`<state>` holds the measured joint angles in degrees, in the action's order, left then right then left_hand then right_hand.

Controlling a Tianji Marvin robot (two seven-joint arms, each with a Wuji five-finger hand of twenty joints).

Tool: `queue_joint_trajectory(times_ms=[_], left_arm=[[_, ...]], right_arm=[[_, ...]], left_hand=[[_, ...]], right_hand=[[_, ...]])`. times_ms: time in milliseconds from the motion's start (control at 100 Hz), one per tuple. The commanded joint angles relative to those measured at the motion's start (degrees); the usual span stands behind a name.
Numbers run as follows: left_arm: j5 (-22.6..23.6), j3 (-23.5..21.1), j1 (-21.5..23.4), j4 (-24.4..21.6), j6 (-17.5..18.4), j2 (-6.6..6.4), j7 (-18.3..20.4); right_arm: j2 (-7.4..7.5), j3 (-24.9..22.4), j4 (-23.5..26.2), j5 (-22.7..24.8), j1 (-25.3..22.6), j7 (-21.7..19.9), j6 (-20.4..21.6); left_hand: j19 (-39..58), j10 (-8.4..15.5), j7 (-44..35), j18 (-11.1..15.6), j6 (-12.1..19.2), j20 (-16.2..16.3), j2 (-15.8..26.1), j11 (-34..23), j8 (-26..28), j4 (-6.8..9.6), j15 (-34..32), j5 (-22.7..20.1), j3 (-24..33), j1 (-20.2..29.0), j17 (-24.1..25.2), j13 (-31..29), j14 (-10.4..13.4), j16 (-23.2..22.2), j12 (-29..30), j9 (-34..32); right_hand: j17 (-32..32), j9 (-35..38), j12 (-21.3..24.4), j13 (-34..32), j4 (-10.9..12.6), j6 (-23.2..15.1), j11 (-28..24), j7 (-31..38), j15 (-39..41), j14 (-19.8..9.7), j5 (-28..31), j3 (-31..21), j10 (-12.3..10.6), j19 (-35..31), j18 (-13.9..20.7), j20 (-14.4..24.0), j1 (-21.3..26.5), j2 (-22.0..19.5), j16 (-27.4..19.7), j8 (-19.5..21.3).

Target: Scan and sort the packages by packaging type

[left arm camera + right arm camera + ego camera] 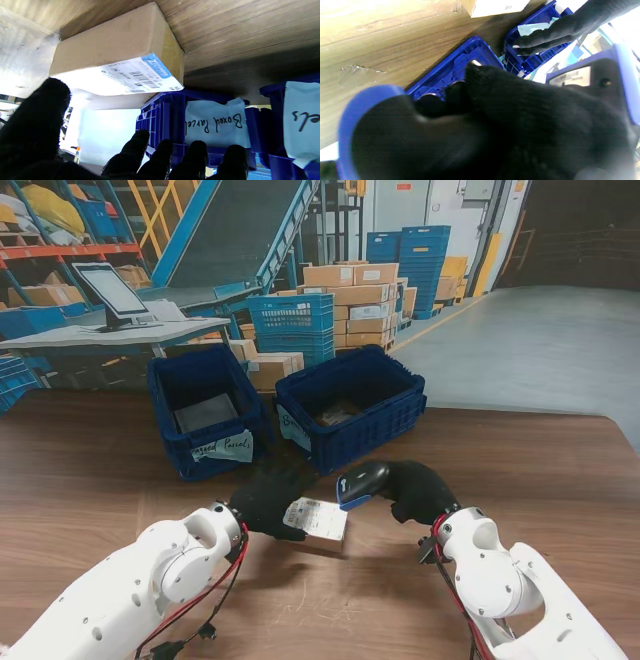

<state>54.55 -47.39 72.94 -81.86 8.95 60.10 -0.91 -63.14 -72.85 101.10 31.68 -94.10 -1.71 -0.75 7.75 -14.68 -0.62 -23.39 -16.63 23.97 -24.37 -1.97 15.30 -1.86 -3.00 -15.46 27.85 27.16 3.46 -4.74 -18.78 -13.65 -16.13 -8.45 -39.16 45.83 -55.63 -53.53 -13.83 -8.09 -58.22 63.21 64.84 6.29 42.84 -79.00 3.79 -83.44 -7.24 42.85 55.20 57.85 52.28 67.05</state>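
A small cardboard box (317,520) with a white shipping label lies on the wooden table (560,470) in front of me. In the left wrist view the box (120,47) rests flat on the wood with its label facing up. My left hand (265,500), in a black glove, hovers at the box's left edge; its fingers (132,155) are spread and closed on nothing. My right hand (420,490) is shut on a black and blue barcode scanner (362,479), whose head points at the box's label. The scanner body (602,72) fills much of the right wrist view.
Two dark blue bins stand side by side beyond the box. The left bin (205,408) holds a grey bagged parcel. The right bin (350,405), labelled "Boxed Parcels" (215,125), holds something dark. Past the table's far edge are stacked crates and cartons.
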Motion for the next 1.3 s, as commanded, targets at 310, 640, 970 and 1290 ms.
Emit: queue_joint_trajectory(times_ms=[310, 640, 970, 1290], left_arm=[[-1.57, 7.79, -7.64, 4.14, 0.36, 0.91, 2.85], [-4.01, 12.86, -12.17, 5.60, -1.44, 0.94, 7.65], [-8.34, 18.00, -16.31, 10.20, -3.55, 2.20, 8.06], [-12.75, 24.43, -20.88, 17.02, -3.85, 4.66, 6.02]], right_arm=[[-0.22, -1.60, 1.31, -0.80, -1.62, -0.57, -1.05], [-0.13, -2.90, 1.76, -1.64, -2.62, -1.29, -0.85], [-0.05, -3.48, 1.75, -2.74, -2.96, -1.99, -0.01], [0.04, -3.99, 1.31, -3.84, -3.16, -2.79, 0.65]], left_hand=[[-2.59, -0.74, 0.90, 0.44, -1.40, -2.46, -5.47, 2.00, -1.48, -3.39, 1.96, 2.30, 9.13, -4.92, 1.32, 4.35, 0.73, 2.06, 1.52, 3.12], [-2.74, -1.36, 0.77, 0.24, -1.68, -3.17, -6.28, 2.49, -1.55, -3.74, 3.40, 2.02, 9.97, -5.32, 1.93, 4.88, 0.28, 2.95, 3.26, 3.32], [-2.45, -2.69, 1.11, 0.18, -5.33, -3.47, -7.51, 2.23, -2.12, -3.79, 2.89, 2.15, 10.81, -4.94, 1.72, 4.45, -0.05, 2.84, 4.12, 3.29], [-1.79, -2.99, 0.47, 0.16, -5.91, -3.59, -9.09, 1.10, -2.39, -4.21, 0.14, 0.12, 13.59, -4.91, 1.06, 2.30, -0.10, 1.07, 2.30, 1.03]], right_hand=[[-0.56, 0.40, -0.29, -1.12, -0.11, -2.38, -0.48, 3.92, 0.59, 1.44, 3.41, -8.61, 0.35, -3.26, 1.82, 1.22, 4.72, -2.74, 0.15, 1.50], [-0.61, 0.38, -0.39, -1.15, -0.14, -2.38, -0.39, 3.92, 0.59, 1.36, 3.41, -8.58, 0.39, -3.21, 1.72, 1.26, 4.73, -2.74, 0.20, 1.51], [-0.62, 0.45, -0.42, -1.21, -0.12, -2.35, -0.28, 3.91, 0.57, 1.34, 3.52, -8.58, 0.38, -3.19, 1.71, 1.29, 4.71, -2.73, 0.22, 1.52], [-0.46, 0.51, -0.48, -1.15, -0.09, -2.35, -0.24, 3.90, 0.51, 1.34, 3.52, -8.55, 0.31, -3.08, 1.76, 1.36, 4.66, -2.75, 0.25, 1.54]])
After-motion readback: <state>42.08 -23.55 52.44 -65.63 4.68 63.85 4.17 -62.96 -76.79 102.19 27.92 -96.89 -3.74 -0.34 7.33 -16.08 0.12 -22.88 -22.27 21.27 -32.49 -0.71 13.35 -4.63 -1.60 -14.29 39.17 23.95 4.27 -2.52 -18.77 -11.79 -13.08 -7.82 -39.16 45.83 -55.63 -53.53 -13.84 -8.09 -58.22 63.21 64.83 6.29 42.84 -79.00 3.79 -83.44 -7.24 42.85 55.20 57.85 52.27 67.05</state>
